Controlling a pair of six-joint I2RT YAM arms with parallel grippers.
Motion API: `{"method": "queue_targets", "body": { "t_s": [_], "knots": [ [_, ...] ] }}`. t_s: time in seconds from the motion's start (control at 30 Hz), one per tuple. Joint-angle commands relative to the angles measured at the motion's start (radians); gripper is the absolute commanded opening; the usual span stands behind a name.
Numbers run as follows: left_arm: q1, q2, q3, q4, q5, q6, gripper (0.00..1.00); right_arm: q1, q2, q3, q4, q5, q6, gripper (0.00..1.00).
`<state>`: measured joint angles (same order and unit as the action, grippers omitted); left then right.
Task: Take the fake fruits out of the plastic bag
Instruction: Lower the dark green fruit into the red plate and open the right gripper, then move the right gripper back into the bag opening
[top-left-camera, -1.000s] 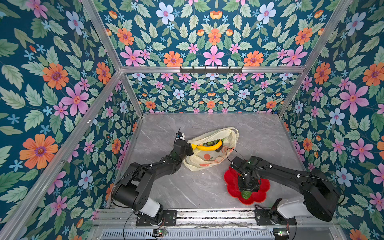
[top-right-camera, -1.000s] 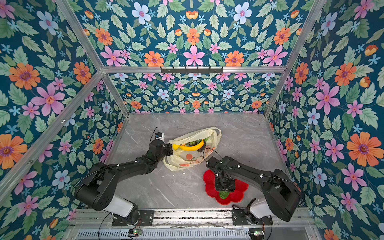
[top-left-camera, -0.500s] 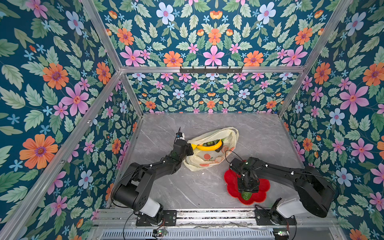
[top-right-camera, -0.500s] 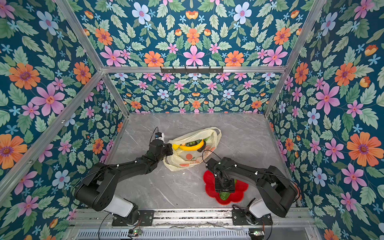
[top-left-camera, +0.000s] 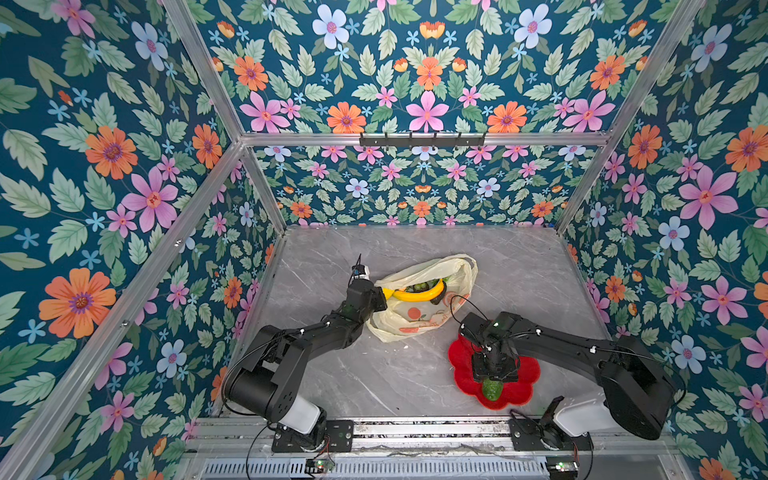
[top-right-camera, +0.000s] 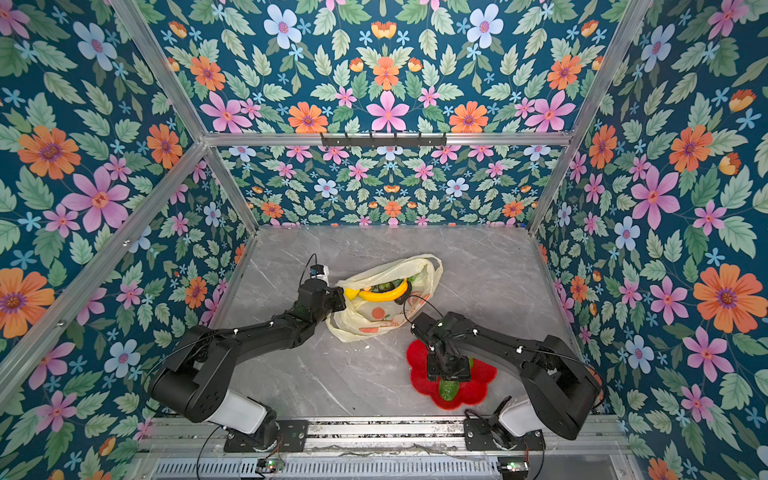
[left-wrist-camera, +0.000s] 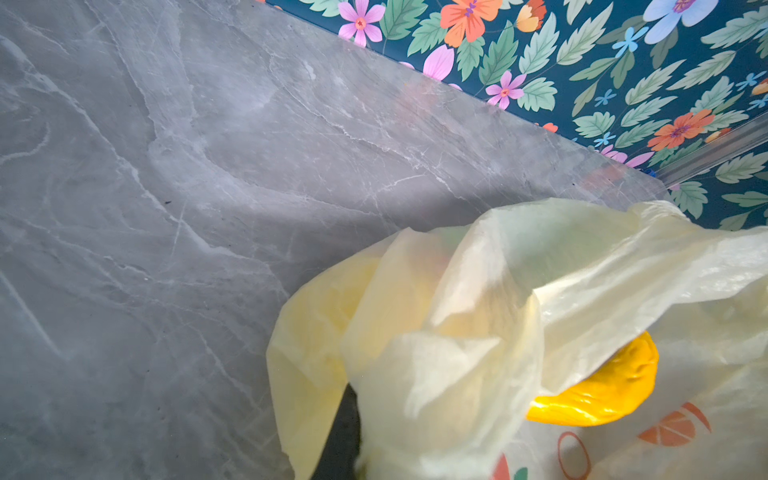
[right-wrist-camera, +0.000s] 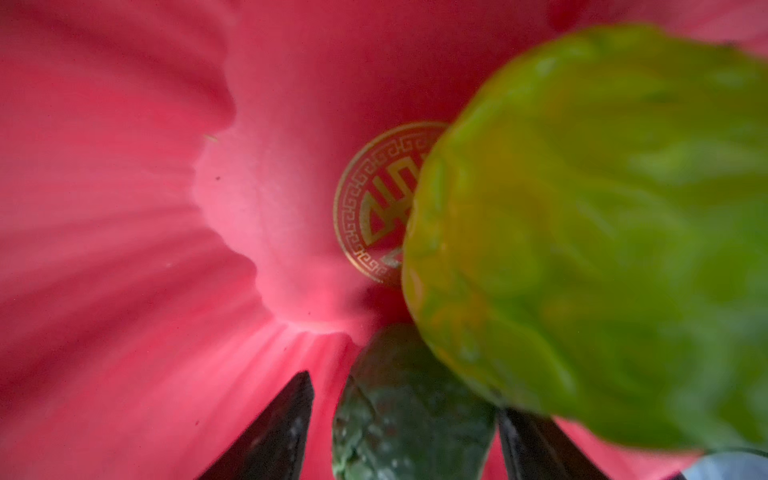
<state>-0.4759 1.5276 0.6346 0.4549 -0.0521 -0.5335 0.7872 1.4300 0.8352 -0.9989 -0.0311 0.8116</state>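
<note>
Right wrist: fruit (right-wrist-camera: 602, 232), emblem (right-wrist-camera: 374, 208) perhaps lettered

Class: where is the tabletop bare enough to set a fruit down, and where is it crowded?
Bare table: the strip between plastic bag and rear wall; between bag and right wall; the front middle between left arm, bag and red dish. Crowded: the dish, with fruit under the right gripper; the bag's edge at the left gripper.

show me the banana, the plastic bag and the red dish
banana (top-left-camera: 417, 295): in a top view, middle of its yellow curve
plastic bag (top-left-camera: 392, 322): in a top view, pale front wall below the print
red dish (top-left-camera: 460, 368): in a top view, bare petal beside the arm
</note>
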Motion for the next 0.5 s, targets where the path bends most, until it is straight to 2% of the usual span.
{"method": "queue_targets", "body": {
  "t_s": [0.0,0.3,0.47],
  "knots": [
    [0.0,0.001,0.002,0.011,-0.006,0.01,0.11,0.001,-0.017,0.015,-0.055,0.019,0.007,0.71],
    [0.0,-0.002,0.003,0.012,0.003,0.01,0.11,0.001,-0.064,0.223,-0.183,0.082,-0.002,0.72],
    [0.0,-0.009,0.002,0.012,0.008,0.01,0.11,0.001,-0.016,0.415,-0.131,0.155,-0.043,0.71]
  ]
}}
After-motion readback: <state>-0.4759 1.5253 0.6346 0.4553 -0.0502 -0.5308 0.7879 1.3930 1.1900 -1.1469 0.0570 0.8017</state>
